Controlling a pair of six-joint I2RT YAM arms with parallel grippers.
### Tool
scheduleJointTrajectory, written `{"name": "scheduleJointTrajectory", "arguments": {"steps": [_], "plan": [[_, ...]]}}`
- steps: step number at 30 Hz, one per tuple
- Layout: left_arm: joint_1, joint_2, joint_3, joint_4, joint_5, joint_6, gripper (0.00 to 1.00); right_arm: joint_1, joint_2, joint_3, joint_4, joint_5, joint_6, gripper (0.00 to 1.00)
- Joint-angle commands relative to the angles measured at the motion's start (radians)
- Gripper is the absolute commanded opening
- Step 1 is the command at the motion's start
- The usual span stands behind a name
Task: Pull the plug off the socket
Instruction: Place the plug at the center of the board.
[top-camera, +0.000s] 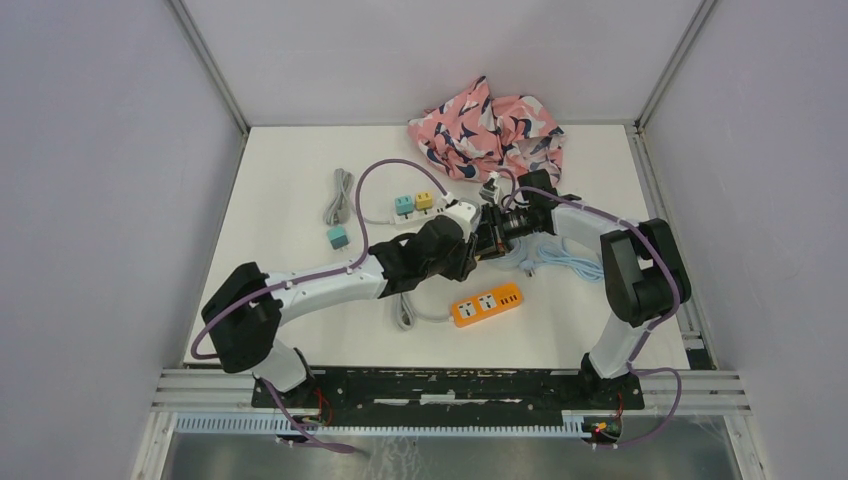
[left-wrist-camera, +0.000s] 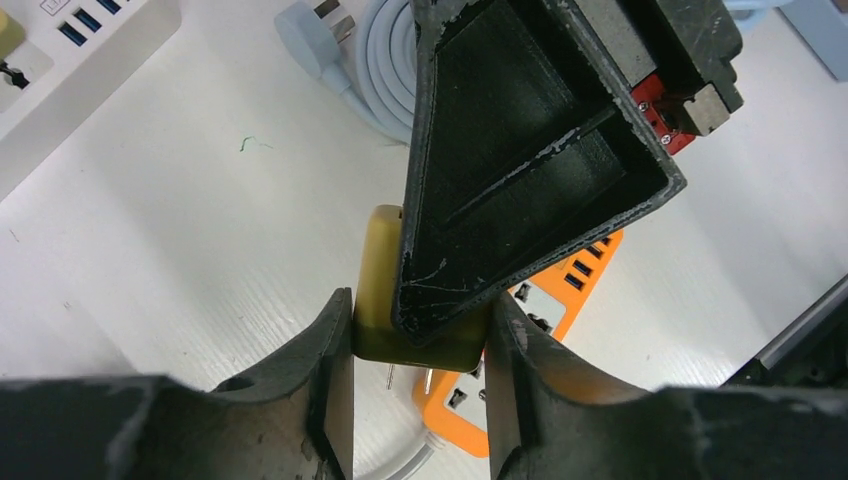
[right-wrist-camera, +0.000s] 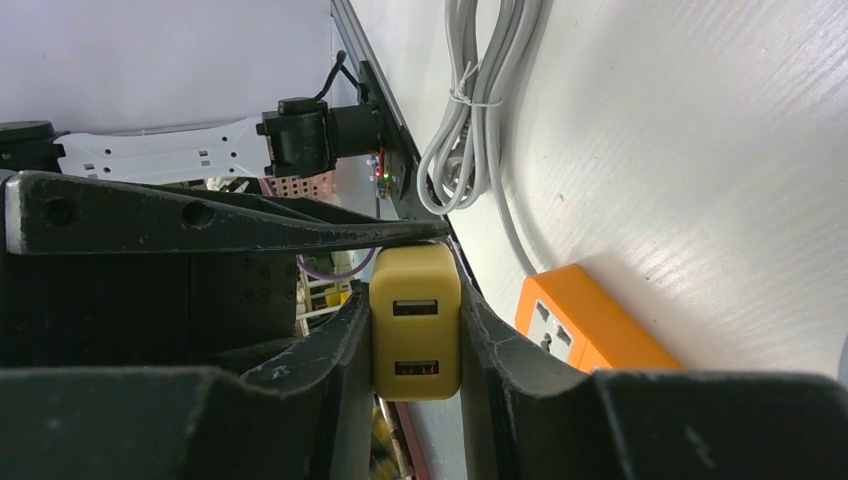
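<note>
The yellow plug (right-wrist-camera: 416, 330) is held in the air above the table (top-camera: 300, 200), with its two bare prongs (left-wrist-camera: 390, 375) out of any socket and the orange power strip (left-wrist-camera: 560, 300) underneath. It is clamped from both sides at once: the left gripper (left-wrist-camera: 418, 322) is closed on its lower body, and the right gripper (right-wrist-camera: 415, 300) is closed across the end with the two USB ports.

The main risk is judged to lie in this double grip. If the arms are driven apart or twisted while both are clamped, the plug may be wrenched, a finger may be strained, or the plug may be snapped out of one grip and flung. If one gripper is opened carelessly, the plug may be swung in the other and dropped onto the orange power strip or the grey cable (right-wrist-camera: 470, 130). The black fingers are packed closely together, so one may be knocked by the other during any withdrawal.
</note>
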Motion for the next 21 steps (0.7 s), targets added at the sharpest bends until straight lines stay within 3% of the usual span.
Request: {"name": "scheduleJointTrajectory", "arguments": {"steps": [1,7,13,16,21], "plan": [[0.007,-0.024,-0.015,0.018,-0.048,0.020,0.03,0.002,-0.003,0.063,-0.059,-0.027,-0.050,0.33],[0.016,-0.132,-0.162,0.086,-0.157,-0.010,0.03,0.001,-0.034,0.130,-0.223,0.011,-0.238,0.58],[0.048,-0.321,-0.359,0.154,-0.351,-0.080,0.03,0.001,-0.080,0.130,-0.238,0.045,-0.297,0.61],[0.139,-0.420,-0.433,0.158,-0.364,-0.137,0.03,0.001,-0.085,0.131,-0.245,0.053,-0.312,0.60],[0.393,-0.572,-0.578,0.227,-0.207,-0.251,0.03,0.000,-0.083,0.140,-0.264,0.052,-0.333,0.60]]}}
